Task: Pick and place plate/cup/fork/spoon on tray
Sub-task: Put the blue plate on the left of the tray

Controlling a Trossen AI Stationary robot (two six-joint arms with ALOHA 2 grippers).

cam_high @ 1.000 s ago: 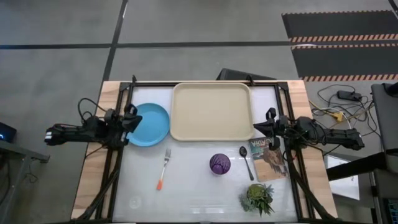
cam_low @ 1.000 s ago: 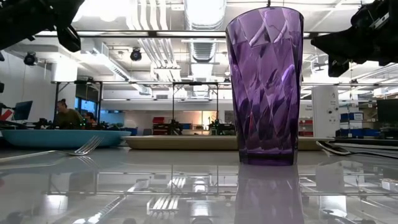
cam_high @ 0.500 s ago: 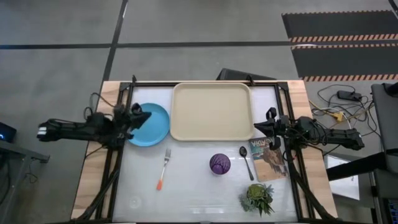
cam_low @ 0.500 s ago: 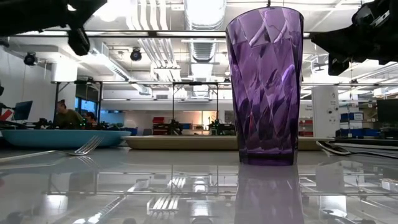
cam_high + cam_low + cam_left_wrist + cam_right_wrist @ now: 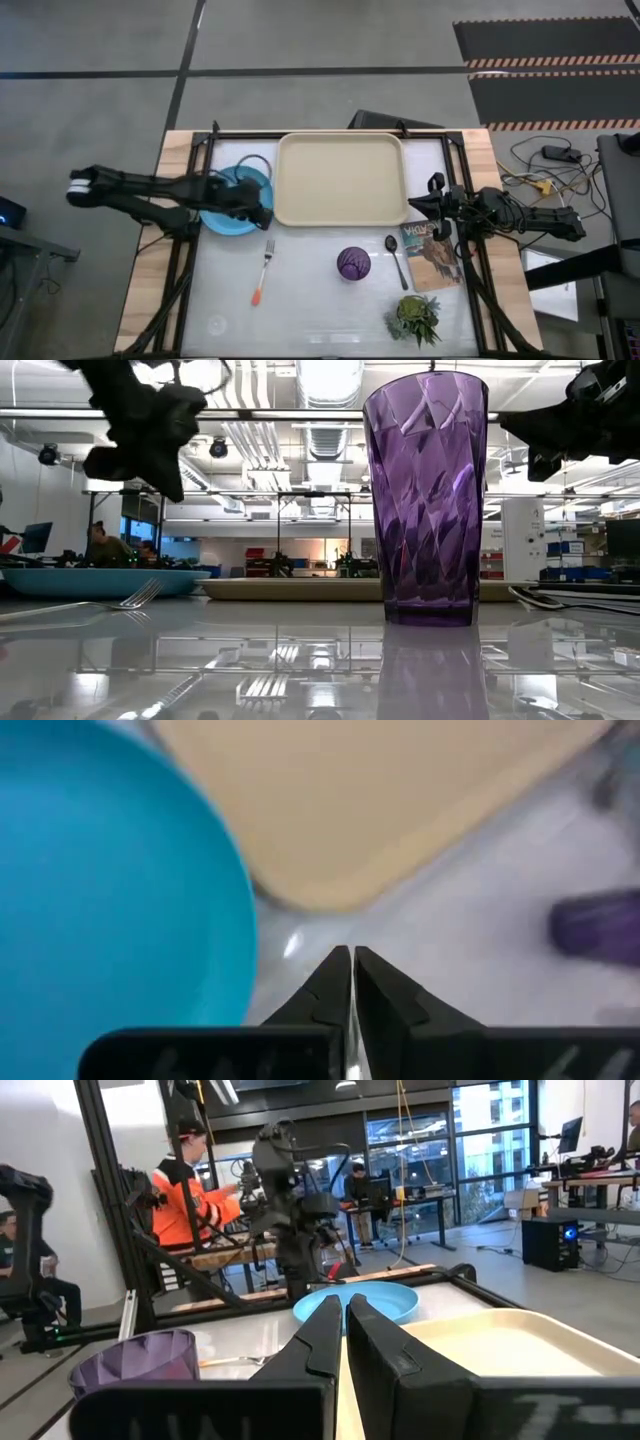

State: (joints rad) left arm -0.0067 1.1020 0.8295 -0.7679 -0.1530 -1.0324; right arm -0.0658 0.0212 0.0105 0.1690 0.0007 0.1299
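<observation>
Our left end effector [image 5: 262,214] has swung out over the light-blue plate [image 5: 222,215] — fingers closed, gripping nothing; the plate sits beside the tray [image 5: 340,180], so we judge the pickup imminent. The right end effector [image 5: 432,207] waits, closed.

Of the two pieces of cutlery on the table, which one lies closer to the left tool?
The fork, with the orange handle end. It lies just below the left tool, while the dark spoon lies across the table beside the book.
</observation>
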